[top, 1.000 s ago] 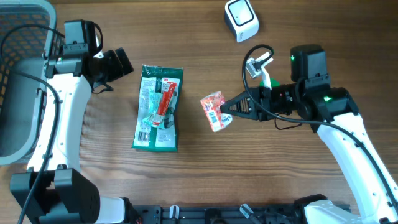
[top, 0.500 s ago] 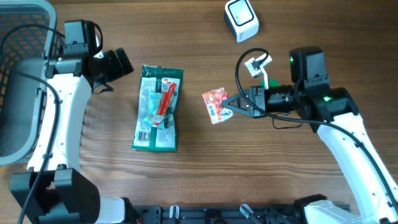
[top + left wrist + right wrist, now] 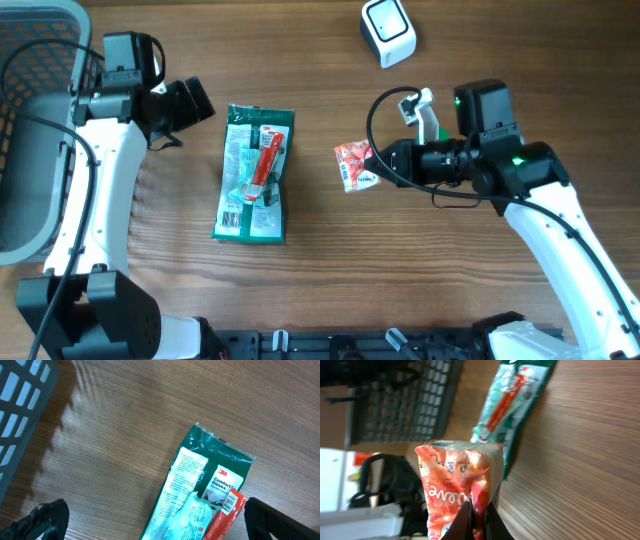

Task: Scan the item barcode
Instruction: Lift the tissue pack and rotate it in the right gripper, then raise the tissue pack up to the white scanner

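A small orange-red snack packet hangs above the table, pinched at one edge by my right gripper, which is shut on it. The packet hangs tilted, and no barcode on it shows. The white barcode scanner sits at the back of the table, beyond the packet. My left gripper stands open over the top end of a green glove pack that has a red item lying on it.
A grey mesh basket stands at the left edge of the table. The green pack lies flat on the wood between the two arms.
My right gripper has rolled and brought the packet down and to the right, turning it. The left arm has not moved.
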### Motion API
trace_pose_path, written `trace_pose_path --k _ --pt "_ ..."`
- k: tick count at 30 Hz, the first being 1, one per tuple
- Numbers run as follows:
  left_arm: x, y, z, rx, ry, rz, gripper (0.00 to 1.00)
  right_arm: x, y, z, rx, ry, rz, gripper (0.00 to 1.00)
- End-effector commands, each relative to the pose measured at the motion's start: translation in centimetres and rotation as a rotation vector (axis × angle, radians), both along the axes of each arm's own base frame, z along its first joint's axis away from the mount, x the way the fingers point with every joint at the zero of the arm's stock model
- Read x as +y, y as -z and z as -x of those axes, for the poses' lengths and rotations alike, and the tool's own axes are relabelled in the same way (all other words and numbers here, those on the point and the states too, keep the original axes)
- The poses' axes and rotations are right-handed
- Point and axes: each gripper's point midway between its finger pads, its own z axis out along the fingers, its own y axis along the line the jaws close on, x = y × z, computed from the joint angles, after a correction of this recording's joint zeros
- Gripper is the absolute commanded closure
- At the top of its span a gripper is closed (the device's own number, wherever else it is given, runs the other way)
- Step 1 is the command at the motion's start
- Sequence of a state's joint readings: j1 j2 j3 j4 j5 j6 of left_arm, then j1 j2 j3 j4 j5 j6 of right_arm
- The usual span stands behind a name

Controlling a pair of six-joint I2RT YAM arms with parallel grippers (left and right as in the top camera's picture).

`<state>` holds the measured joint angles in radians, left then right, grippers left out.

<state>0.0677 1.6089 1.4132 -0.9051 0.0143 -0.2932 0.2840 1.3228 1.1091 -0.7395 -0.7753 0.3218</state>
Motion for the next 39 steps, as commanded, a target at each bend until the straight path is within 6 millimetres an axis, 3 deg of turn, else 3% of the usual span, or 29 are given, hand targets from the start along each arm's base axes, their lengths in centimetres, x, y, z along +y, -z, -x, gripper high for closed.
trace_pose_path --k 1,9,19,26,39 --pt "0.0 -0.8 -0.2 -0.022 0.002 0.005 0.00 -0.6 2.1 -0.8 0.028 0.083 0.111 0.96" --pt "0.0 -0.8 -0.2 -0.022 0.002 0.005 0.00 -0.3 7.1 -1.4 0.084 0.138 0.319 0.96" --pt "0.0 -0.8 -0.2 -0.022 0.002 0.005 0.00 -1.8 12.4 -2.4 0.137 0.180 0.518 0.96" --pt "0.0 -0.8 -0.2 -0.022 0.002 0.005 0.00 -3.3 13.5 -3.2 0.097 0.268 0.659 0.96" --pt "0.0 -0.8 -0.2 -0.022 0.002 0.005 0.00 -1.6 12.8 -2.6 -0.100 0.333 0.849 0.96"
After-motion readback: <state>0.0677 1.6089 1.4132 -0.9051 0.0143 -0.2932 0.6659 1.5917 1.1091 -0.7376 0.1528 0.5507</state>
